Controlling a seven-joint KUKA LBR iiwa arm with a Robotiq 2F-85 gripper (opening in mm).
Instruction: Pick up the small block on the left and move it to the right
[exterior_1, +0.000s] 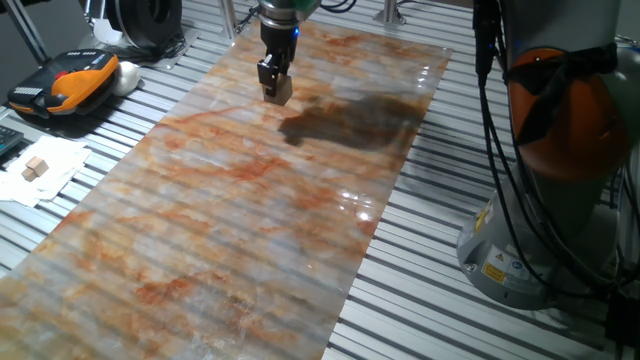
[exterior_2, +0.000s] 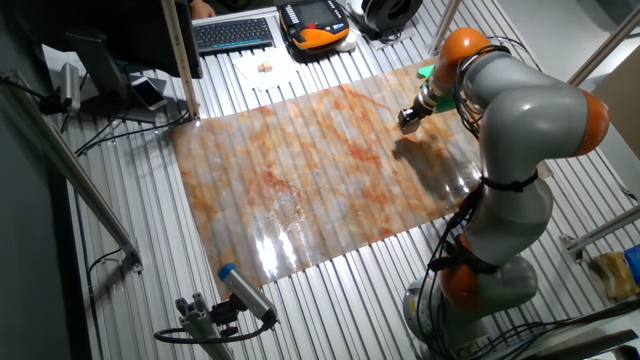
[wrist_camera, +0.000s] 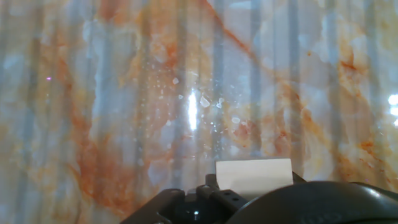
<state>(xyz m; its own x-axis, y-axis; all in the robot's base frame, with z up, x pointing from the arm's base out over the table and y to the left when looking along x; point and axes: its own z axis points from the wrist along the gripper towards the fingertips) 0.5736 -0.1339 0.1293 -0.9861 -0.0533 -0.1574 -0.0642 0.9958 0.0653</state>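
Observation:
The small block (exterior_1: 280, 91) is a light-tan wooden cube held between the fingers of my gripper (exterior_1: 274, 86), over the far end of the marble-patterned sheet (exterior_1: 230, 230). The gripper is shut on it. The block hangs well above the sheet and does not touch it. In the other fixed view the gripper (exterior_2: 410, 120) is at the sheet's right part, with the block (exterior_2: 408, 125) at its tip. In the hand view the block (wrist_camera: 254, 176) shows as a pale rectangle at the bottom edge, above the dark gripper body.
A white paper with two smaller tan cubes (exterior_1: 35, 168) lies left of the sheet. An orange-and-black handset (exterior_1: 70, 82) and a keyboard (exterior_2: 235, 33) lie beyond it. The arm's orange-and-grey base (exterior_1: 560, 150) stands to the right. The table is slatted metal.

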